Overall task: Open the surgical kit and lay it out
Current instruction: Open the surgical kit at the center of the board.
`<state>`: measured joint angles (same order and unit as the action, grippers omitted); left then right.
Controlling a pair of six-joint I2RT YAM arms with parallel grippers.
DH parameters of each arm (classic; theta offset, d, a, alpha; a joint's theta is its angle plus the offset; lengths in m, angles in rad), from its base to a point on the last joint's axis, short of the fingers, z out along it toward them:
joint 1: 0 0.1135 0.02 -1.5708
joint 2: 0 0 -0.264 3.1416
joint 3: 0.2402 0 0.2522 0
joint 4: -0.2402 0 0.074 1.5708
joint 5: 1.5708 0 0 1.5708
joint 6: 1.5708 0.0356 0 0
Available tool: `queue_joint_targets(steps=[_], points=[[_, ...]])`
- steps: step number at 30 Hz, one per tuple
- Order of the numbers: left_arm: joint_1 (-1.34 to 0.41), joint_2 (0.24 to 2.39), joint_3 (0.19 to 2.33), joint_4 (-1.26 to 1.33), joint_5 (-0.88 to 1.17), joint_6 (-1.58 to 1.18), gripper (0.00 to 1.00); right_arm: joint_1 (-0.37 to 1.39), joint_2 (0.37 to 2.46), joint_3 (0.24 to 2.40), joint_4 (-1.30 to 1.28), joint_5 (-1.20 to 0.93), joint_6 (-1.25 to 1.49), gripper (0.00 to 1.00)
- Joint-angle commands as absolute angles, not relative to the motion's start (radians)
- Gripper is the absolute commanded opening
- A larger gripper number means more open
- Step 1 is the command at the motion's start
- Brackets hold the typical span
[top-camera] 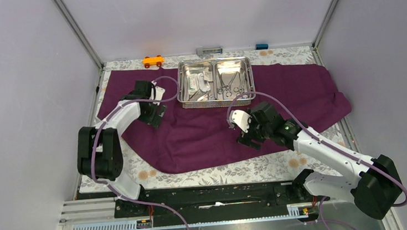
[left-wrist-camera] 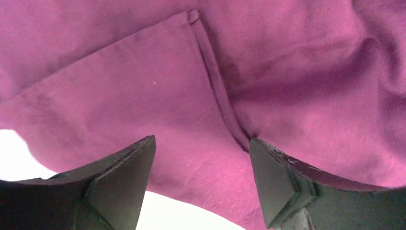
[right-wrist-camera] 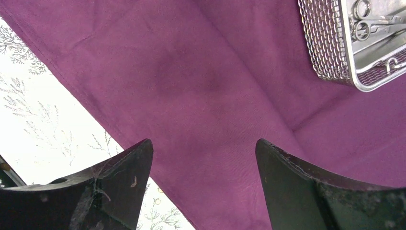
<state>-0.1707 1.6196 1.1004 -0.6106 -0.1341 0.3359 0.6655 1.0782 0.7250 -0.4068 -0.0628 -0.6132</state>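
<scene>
- Our left gripper hangs wide open and empty over the dark purple cloth wrap.
- Our right gripper, also wide and empty, faces the cloth in front of the shiny rectangular steel tray.

cloth wrap: 1 | steel tray: 1 | orange toy car: 1 | small blue object: 1
</scene>
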Motion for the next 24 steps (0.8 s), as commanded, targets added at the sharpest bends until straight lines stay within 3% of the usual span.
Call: queue_joint_targets(steps=[1,9,24], points=[[-0.167,1.669,1.151,-0.552,-0.071,0.276,0.79,0.651,1.067,0.709,-0.377,-0.058,-0.585,0.85],[-0.151,1.708,1.148,-0.508,-0.082,0.253,0.77,0.638,1.069,0.701,-0.377,-0.064,-0.58,0.85],[-0.094,1.699,1.11,-0.491,-0.069,0.287,0.34,0.633,1.094,0.697,-0.372,-0.076,-0.582,0.85]])
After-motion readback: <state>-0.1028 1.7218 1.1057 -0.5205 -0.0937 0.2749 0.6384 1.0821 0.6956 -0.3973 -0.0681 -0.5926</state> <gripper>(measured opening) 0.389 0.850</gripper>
